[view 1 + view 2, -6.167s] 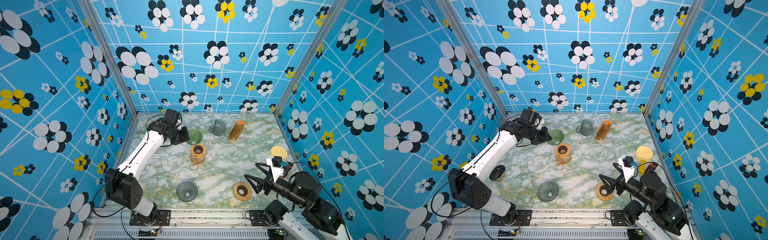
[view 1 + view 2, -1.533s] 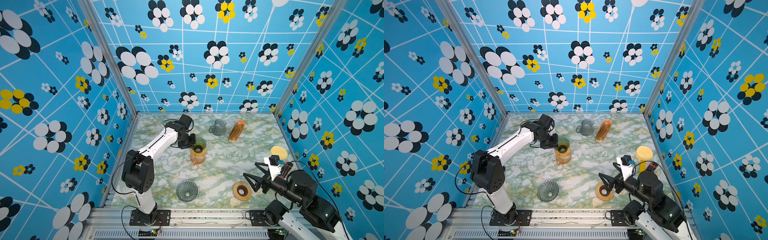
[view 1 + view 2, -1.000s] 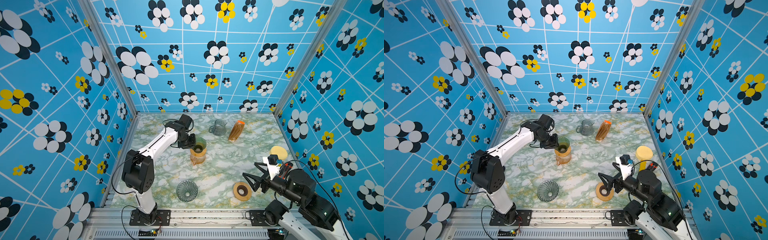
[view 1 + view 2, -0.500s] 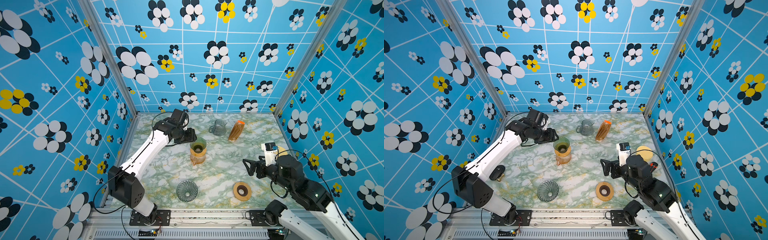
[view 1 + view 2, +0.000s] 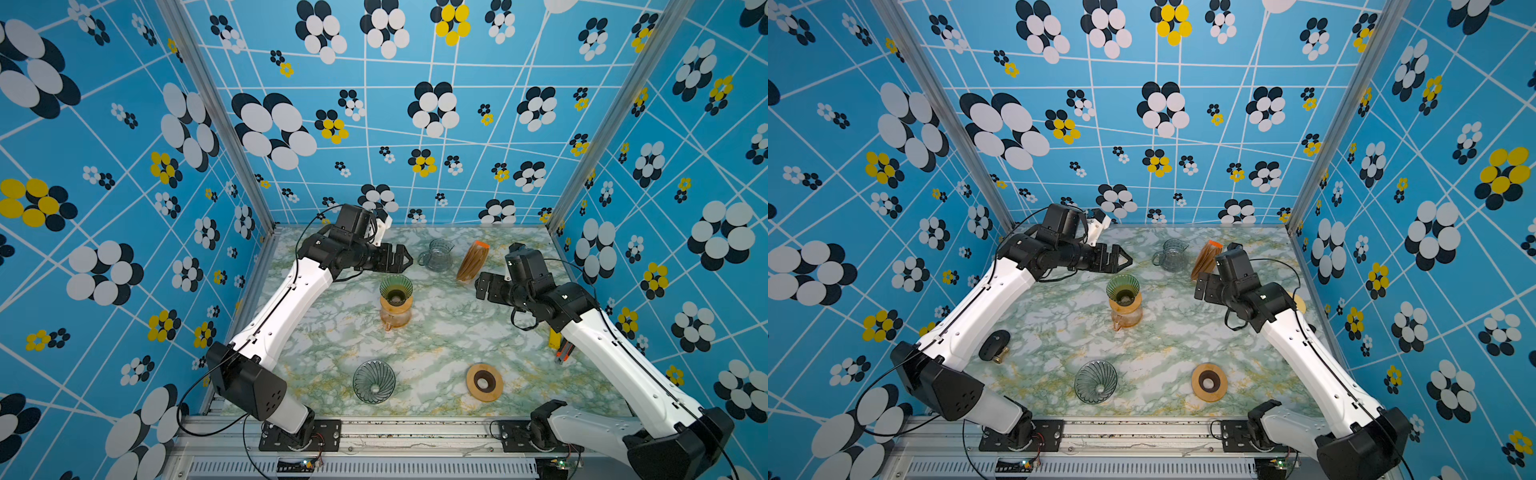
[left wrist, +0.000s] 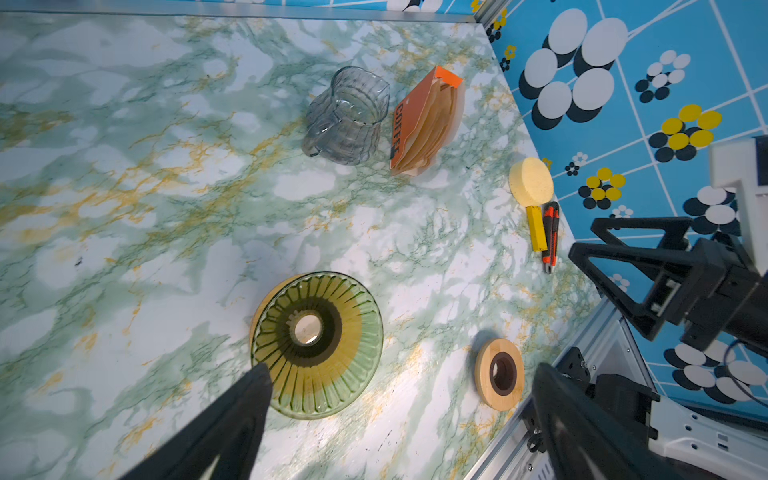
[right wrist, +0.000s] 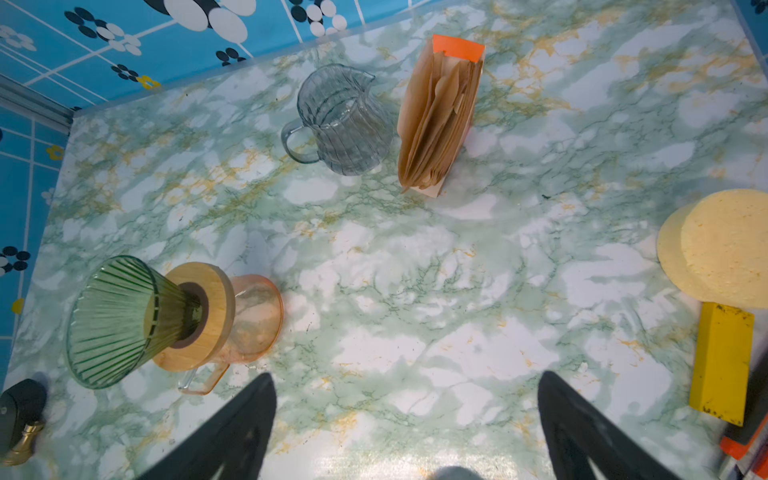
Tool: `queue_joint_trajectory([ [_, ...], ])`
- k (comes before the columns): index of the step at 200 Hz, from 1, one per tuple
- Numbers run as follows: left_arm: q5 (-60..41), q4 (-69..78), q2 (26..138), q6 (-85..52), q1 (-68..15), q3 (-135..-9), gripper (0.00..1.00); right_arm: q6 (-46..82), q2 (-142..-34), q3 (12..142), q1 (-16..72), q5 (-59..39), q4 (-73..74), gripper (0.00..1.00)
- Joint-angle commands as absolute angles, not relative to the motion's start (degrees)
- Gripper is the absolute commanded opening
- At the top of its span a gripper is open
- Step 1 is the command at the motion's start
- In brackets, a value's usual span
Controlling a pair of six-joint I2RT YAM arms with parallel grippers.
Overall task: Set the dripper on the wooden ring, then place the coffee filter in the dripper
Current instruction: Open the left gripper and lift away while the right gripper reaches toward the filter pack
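The green glass dripper [image 5: 396, 286] [image 5: 1122, 286] [image 6: 318, 345] [image 7: 112, 320] sits on a wooden collar atop an amber glass carafe [image 5: 397, 318] at mid-table, with nothing inside it. Brown paper coffee filters [image 5: 472, 262] [image 5: 1206, 259] [image 6: 428, 124] [image 7: 436, 124] stand in an orange packet at the back right. My left gripper [image 5: 405, 259] [image 5: 1125, 261] [image 6: 399, 374] hangs open just behind and above the dripper, touching nothing. My right gripper [image 5: 482, 286] [image 5: 1200, 286] [image 7: 407, 378] is open and empty in the air, just in front of the filter packet.
A clear glass pitcher [image 5: 436, 255] stands left of the filter packet. At the front lie a second clear dripper [image 5: 374, 381] and a wooden ring [image 5: 484, 381]. A yellow sponge [image 7: 723, 245], yellow block and orange cutter [image 5: 559, 345] lie by the right wall. A black knob [image 5: 994, 345] lies by the left arm.
My left gripper let go of the green dripper, opened wide and drew back from it. My right arm sank a little and swung from the front toward the back near the filter packet.
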State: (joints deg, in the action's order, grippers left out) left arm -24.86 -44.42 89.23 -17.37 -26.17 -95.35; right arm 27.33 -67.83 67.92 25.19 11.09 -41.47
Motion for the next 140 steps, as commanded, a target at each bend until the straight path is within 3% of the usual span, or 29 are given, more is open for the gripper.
queue_joint_trajectory([
  [1,-30.6,-41.1,90.0,-14.8,-26.6,-97.5,0.99,22.9,-71.0,71.4,24.7,13.5,-37.9,0.99],
  [27,-33.3,-34.6,88.6,-13.5,-26.8,-94.8,0.99,21.0,-76.0,75.2,23.8,14.7,-38.2,0.99],
  [46,-36.6,-30.4,88.0,-11.9,-26.8,-92.5,0.99,21.8,-81.2,78.3,20.2,8.4,-37.7,0.99],
  [111,-38.1,-23.2,82.5,-10.6,-27.3,-81.6,0.99,28.5,-97.3,89.5,15.2,4.1,-39.6,0.46],
  [140,-33.9,-22.2,80.1,-10.9,-28.8,-79.1,0.99,33.7,-100.6,90.7,13.7,5.3,-38.6,0.33],
])
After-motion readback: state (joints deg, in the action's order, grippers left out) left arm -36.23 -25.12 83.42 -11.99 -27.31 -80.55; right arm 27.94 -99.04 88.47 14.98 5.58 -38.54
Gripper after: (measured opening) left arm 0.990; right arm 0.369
